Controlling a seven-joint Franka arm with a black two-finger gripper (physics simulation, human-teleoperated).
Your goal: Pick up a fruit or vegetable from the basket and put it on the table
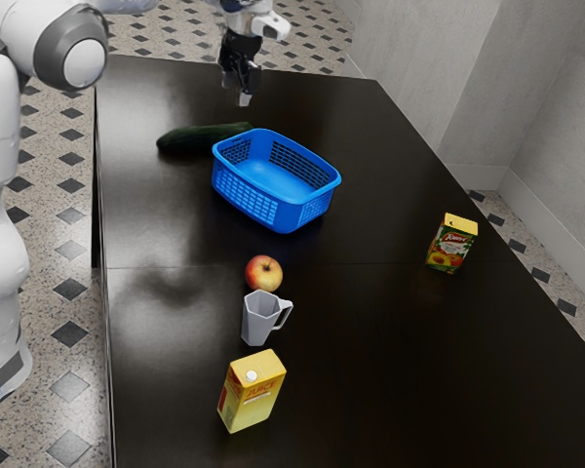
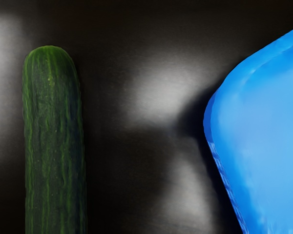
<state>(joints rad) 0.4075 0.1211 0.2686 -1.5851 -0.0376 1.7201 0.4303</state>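
1. Toward the far corner of the black table (image 1: 390, 341) at the exterior view's left, a dark green cucumber (image 1: 190, 139) lies on its side, outside the blue basket (image 1: 312, 212). In the wrist view its rounded end and the basket are apart, with bare tabletop between them.
2. Above the table's far part, the black gripper (image 1: 242, 92) hangs over the area beyond the basket. Whether it stands wide or narrow, the pictures do not make clear.
3. Upright between the table's far edge and its middle, the basket shows perforated sides and a smooth blue floor.
4. Nearer the camera than the basket, a red and yellow apple (image 1: 263, 273) sits on the table, closer to the edge at the exterior view's left than to the opposite one.
5. Just on the camera's side of the apple stands a grey jug (image 1: 257, 319), upright, its handle toward the exterior view's right. Whether the two touch cannot be told.
6. Next in line, a yellow juice carton (image 1: 250, 394) stands with a white cap on top.
7. Near the table's edge at the exterior view's right, a smaller carton (image 1: 452, 245) with a yellow top and fruit pictures stands upright, well apart from the rest.
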